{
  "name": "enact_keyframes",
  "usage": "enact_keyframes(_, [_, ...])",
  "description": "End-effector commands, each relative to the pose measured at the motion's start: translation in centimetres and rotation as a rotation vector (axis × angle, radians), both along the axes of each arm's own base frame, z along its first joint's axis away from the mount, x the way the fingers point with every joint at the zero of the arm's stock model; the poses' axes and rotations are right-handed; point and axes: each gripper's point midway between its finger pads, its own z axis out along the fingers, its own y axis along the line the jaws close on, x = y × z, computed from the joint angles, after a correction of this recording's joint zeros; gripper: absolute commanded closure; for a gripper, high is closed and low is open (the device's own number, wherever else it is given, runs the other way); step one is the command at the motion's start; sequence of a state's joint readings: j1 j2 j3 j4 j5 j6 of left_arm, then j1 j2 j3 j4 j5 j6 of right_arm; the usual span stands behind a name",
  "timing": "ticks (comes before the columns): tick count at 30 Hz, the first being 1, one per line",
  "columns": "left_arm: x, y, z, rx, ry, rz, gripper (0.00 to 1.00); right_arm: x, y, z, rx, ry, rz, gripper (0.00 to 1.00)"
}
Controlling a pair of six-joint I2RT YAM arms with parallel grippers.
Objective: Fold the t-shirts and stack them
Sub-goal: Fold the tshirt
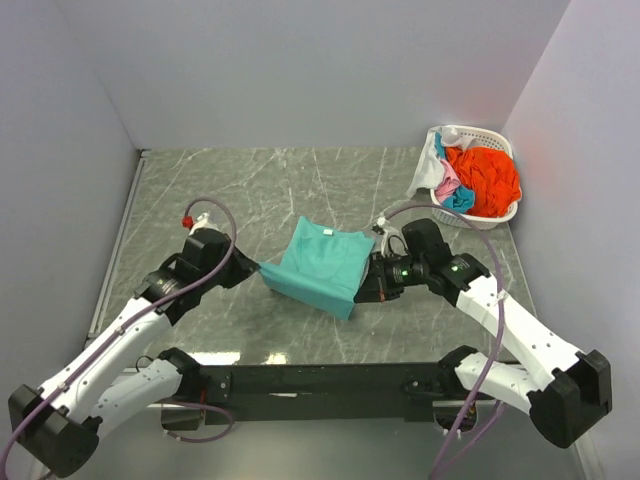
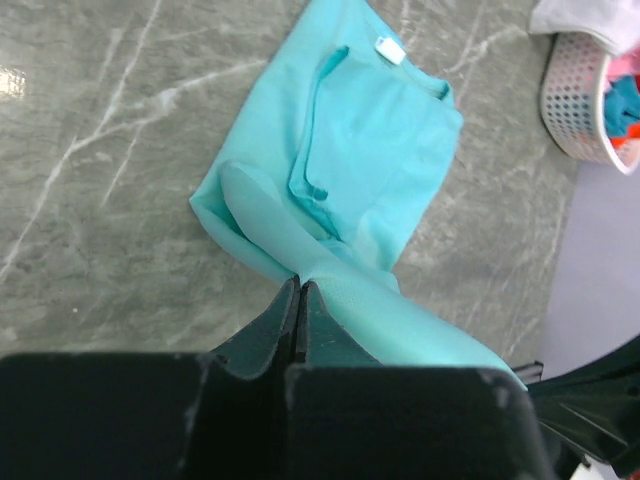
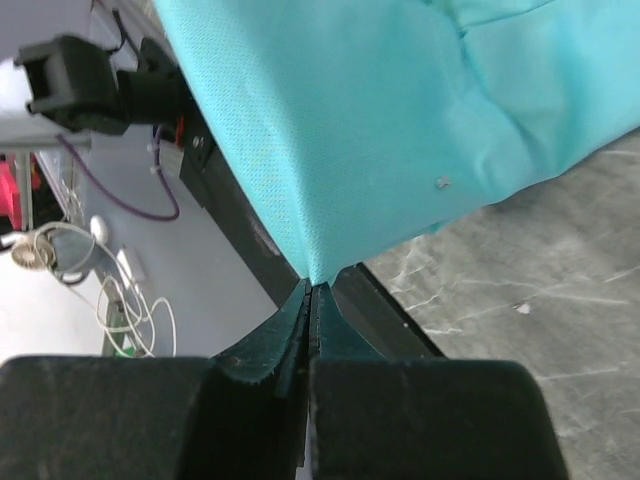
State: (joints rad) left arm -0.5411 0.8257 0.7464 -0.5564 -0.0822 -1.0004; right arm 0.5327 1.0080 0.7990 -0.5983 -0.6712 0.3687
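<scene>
Now, on the left, the left arm bends at an elbow low by the near-left corner and reaches up and right across the table [image 1: 250, 190]. The left gripper [image 1: 260, 268] is clamped on the near-left corner of the teal shirt [image 1: 325, 262]. In the left wrist view its jaws [image 2: 300, 288] meet with no gap, and a ridge of teal cloth [image 2: 370, 160] rises from the table into them. A small white tag [image 2: 390, 50] sits at the collar, on the far side of the shirt.

The shirt lies in the middle of the table between the two grippers, its far part flat on the marble and its near edge lifted.

The right arm mirrors the left: elbow low at the near-right corner, forearm slanting up and left. The right gripper [image 1: 366, 288] is pinched on the near-right corner; in the right wrist view the jaws [image 3: 310, 292] are pressed together on a point of teal cloth [image 3: 400, 120], which spreads away from them.

Well apart, in the far-right corner, stands a white basket [image 1: 500, 214]. An orange-red shirt [image 1: 485, 175] heaps on top of its load, with pink cloth [image 1: 447, 181] and blue cloth [image 1: 460, 200] beneath. White cloth [image 1: 428, 165] hangs over the left rim.
</scene>
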Motion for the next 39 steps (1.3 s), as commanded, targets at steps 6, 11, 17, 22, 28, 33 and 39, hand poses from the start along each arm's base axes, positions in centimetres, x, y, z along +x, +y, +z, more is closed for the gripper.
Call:
enact_keyframes(6, [4.7,-0.9,3.8,-0.013,-0.117,0.067,0.99,4.0,-1.2,0.2,0.004,-0.058,-0.111,1.00])
enact_keyframes(11, [7.0,-1.3,4.4,0.011,-0.123,0.063,0.99,6.6,-2.5,0.0,-0.027,-0.077,-0.198,1.00])
enact_keyframes(17, [9.8,-2.2,4.8,-0.005,-0.134,0.033,0.99,9.4,-2.6,-0.2,-0.007,-0.077,-0.236,1.00])
enact_keyframes(22, [12.0,-2.5,4.4,0.003,-0.127,0.024,0.99,12.3,-3.7,-0.3,-0.043,-0.095,-0.312,1.00])
enact_keyframes(28, [14.6,-2.8,3.6,0.011,-0.120,0.016,0.99,14.5,-4.8,-0.8,-0.087,-0.101,-0.358,1.00])
enact_keyframes(33, [16.7,-4.1,2.4,0.006,-0.086,-0.025,0.99,16.3,-5.4,-1.8,-0.111,-0.086,-0.395,1.00])
enact_keyframes(39, [19.3,-4.8,0.6,0.013,-0.053,-0.032,0.99,19.0,-6.0,-2.5,-0.131,-0.085,-0.417,1.00])
